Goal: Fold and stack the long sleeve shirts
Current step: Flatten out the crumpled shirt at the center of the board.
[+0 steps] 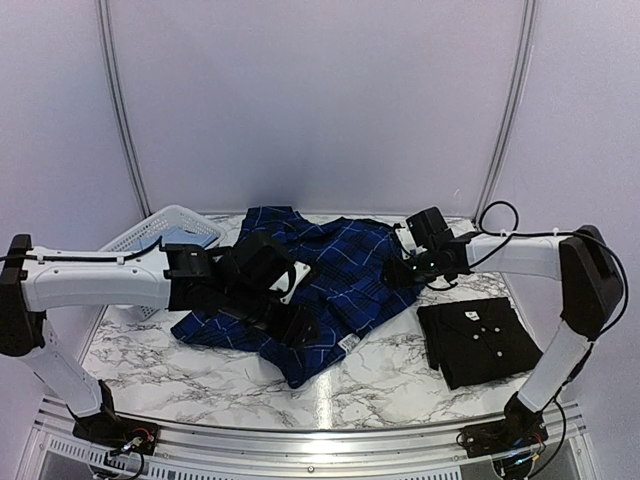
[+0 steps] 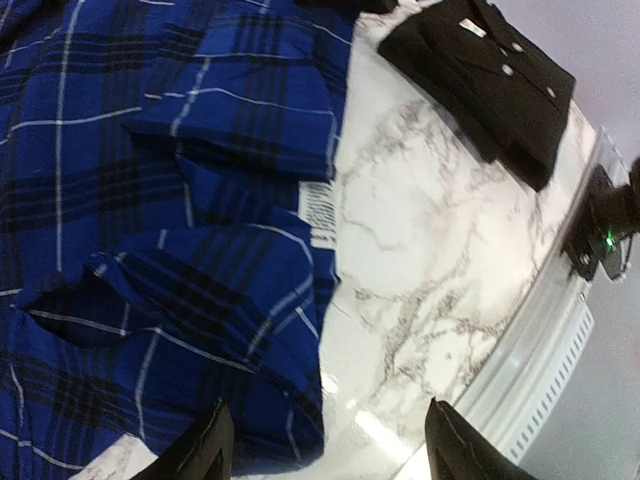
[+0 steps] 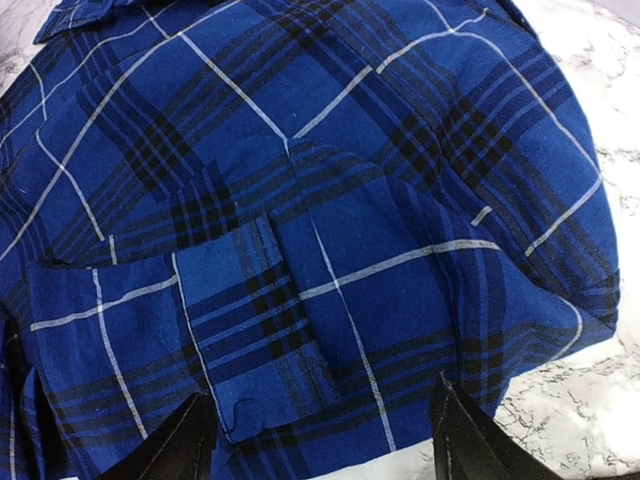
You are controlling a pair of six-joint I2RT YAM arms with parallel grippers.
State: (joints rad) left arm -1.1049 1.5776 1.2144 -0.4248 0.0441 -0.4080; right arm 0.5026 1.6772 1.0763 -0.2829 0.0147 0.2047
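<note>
The blue-and-navy plaid shirt (image 1: 340, 275) lies partly folded and rumpled in the middle of the marble table (image 1: 400, 385). My left gripper (image 1: 296, 328) hovers over its near hem. In the left wrist view the shirt's edge (image 2: 200, 250) and bare marble lie below the open left gripper (image 2: 325, 445), and nothing is between the fingers. My right gripper (image 1: 398, 262) hangs over the shirt's far right side. It is also open (image 3: 325, 440) above the plaid cloth (image 3: 300, 200), holding nothing. The black shirt (image 1: 480, 340) lies folded at the right, white buttons up (image 2: 490, 70).
A white lattice basket (image 1: 150, 228) stands at the far left with pale blue cloth (image 1: 192, 237) in it. A metal rail (image 1: 300, 440) runs along the near table edge, and cables loop behind the right arm (image 1: 495, 215).
</note>
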